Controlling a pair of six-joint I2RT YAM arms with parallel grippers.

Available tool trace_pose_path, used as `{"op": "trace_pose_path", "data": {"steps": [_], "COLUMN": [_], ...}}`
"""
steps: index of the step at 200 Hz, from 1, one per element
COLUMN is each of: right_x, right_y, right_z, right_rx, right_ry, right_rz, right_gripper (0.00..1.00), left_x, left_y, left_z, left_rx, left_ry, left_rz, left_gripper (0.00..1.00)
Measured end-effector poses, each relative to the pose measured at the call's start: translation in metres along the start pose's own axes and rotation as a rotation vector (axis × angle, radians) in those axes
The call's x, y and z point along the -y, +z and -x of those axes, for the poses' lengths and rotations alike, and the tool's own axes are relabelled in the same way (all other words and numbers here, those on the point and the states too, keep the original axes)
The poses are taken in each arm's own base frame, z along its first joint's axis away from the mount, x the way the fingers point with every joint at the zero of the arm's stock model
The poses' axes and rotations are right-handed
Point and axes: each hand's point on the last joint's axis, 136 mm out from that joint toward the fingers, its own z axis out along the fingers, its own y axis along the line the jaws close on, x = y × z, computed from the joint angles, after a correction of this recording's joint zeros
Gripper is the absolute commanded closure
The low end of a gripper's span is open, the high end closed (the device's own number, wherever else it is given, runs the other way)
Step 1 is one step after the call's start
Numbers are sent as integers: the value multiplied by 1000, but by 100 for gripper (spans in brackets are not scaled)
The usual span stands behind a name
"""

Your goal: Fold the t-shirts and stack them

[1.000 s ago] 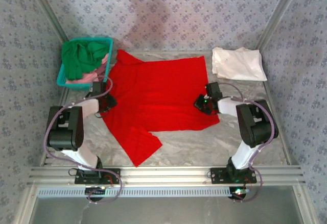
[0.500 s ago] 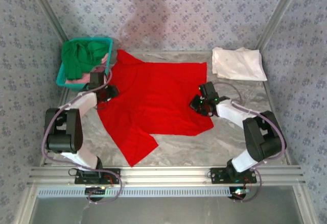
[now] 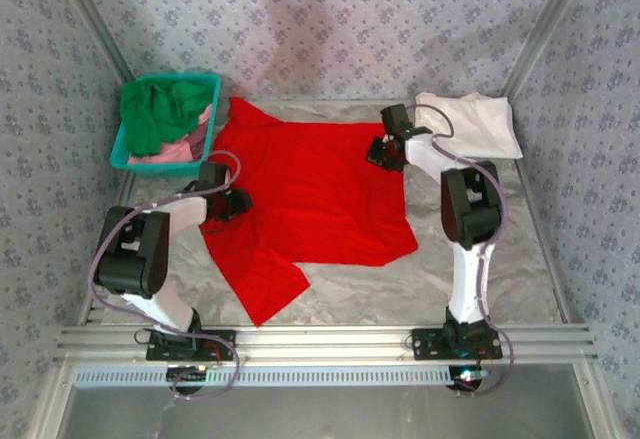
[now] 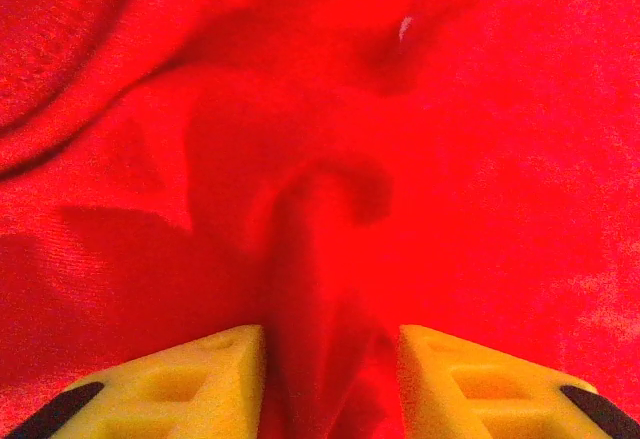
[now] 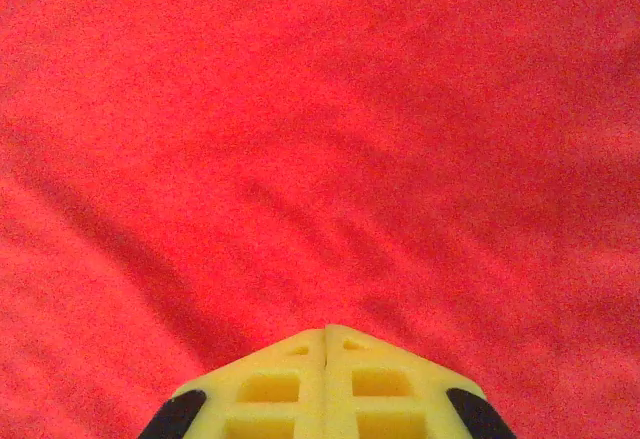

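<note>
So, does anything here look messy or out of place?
The red t-shirt lies crooked, one sleeve splayed out, and cloth bunches into a ridge between the left tool's jaws. The green t-shirt and pink t-shirt sit heaped in the basket.

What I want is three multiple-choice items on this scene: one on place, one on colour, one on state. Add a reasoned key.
1. Where does the white t-shirt lie?
A. at the table's far right corner
B. in the basket
C. draped over an arm

2. What colour is the t-shirt spread mid-table?
A. green
B. red
C. pink

3. How do the right jaws stand?
A. wide apart
B. shut together
C. clamped on a basket

Key: 1 A, the top view shows it there. 2 B, it is bright red. 3 B, the right wrist view shows the fingers pressed together.
</note>
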Motion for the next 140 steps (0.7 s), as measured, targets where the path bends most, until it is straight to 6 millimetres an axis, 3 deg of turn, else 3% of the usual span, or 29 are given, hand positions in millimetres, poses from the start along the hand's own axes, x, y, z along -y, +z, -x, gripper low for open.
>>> {"op": "trace_pose_path", "data": {"steps": [20,73,113,140], "right_x": [21,69,94,109], "right_y": [29,28,23,17], "right_z": [3,49,62,65], "right_rx": [-34,80,118,133], "right_ry": [74,316,409,439], "right_rz": [-10,45,69,57], "right_gripper": [100,100,100,100], "left_x": [4,5,38,68], "left_y": [1,5,29,41], "left_z": [-1,7,30,28], "left_rx": [6,20,27,17], "left_ry": [3,-5,33,90], "left_rz": [-6,10,-24,-56], "left_gripper": [60,60,59,59]}}
